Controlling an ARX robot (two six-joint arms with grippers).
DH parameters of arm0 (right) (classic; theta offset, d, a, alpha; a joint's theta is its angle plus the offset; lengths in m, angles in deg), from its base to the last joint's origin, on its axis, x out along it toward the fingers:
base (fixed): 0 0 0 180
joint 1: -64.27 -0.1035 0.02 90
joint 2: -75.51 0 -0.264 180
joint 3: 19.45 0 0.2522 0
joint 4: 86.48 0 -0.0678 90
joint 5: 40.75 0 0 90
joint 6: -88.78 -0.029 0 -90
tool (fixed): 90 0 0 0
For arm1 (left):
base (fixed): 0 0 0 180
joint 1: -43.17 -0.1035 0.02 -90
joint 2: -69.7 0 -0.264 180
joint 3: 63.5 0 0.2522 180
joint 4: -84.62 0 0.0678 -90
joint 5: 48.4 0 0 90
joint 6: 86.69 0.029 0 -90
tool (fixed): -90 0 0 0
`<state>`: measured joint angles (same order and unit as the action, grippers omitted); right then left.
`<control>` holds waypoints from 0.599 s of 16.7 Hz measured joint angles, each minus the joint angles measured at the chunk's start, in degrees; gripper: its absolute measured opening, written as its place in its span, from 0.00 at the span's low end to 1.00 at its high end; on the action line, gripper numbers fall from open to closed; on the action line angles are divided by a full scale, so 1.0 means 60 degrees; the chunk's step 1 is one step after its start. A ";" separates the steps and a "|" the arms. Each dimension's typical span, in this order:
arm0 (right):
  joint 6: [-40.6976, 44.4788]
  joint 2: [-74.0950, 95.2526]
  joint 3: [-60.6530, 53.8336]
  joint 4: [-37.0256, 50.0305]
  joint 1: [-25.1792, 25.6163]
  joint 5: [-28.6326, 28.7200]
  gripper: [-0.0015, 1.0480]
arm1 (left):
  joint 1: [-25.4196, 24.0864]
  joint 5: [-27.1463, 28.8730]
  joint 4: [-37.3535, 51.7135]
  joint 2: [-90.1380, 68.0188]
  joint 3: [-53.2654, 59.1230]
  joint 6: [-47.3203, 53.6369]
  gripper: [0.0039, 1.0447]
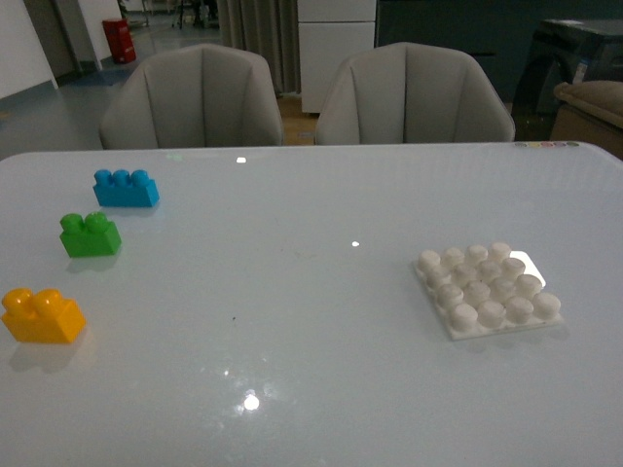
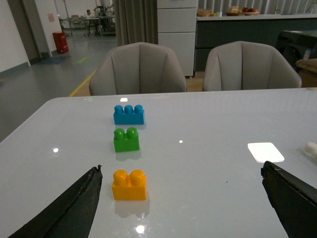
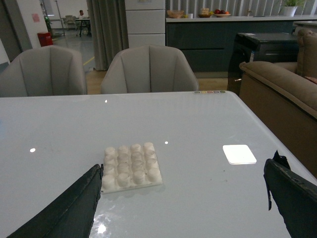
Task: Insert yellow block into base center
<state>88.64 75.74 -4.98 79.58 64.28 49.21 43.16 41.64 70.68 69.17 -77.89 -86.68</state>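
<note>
We found the yellow block [image 1: 43, 315] sitting upright on the desk [image 1: 292, 321], studs up, at the near left corner of the front view. It was the closest in a receding row of three, with the green brick [image 1: 91, 234] behind it and the blue brick [image 1: 126, 188] farthest back. The base [image 1: 487, 290] lay flat on the right side of the desk, well apart from the block and with nothing on its studs. The left pincer [image 2: 181, 198] was released, its two dark fingers spread wide and holding nothing. The right pincer [image 3: 181, 203] was spread just as wide and equally empty, and its camera looked down on the base lying near one of its fingers. From the left wrist camera the block lay ahead of the left pincer, off its centre line, just beyond one fingertip and well apart from the other. Its two studs sat side by side, so we judged its long axis to run across the robot's facing direction. We judged the left arm the nearer one. It would need to shift sideways until the block sat midway between the fingers, then close either across the short faces or, after a wrist turn, across the long sides. The insertion had not yet begun.
</note>
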 joint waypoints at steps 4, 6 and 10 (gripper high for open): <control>0.0000 0.0000 0.0000 0.0000 0.0000 0.0000 0.94 | 0.0000 0.0000 0.0000 0.0004 0.0000 0.0000 0.94; 0.0000 0.0000 0.0000 0.0000 0.0000 0.0000 0.94 | 0.0000 0.0000 0.0000 0.0004 0.0000 0.0000 0.94; 0.0000 0.0000 0.0000 0.0000 0.0000 0.0004 0.94 | 0.0000 0.0000 0.0000 0.0000 0.0000 0.0000 0.94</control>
<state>88.64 75.74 -4.98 79.58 64.28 49.23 43.16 41.64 70.68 69.17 -77.89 -86.68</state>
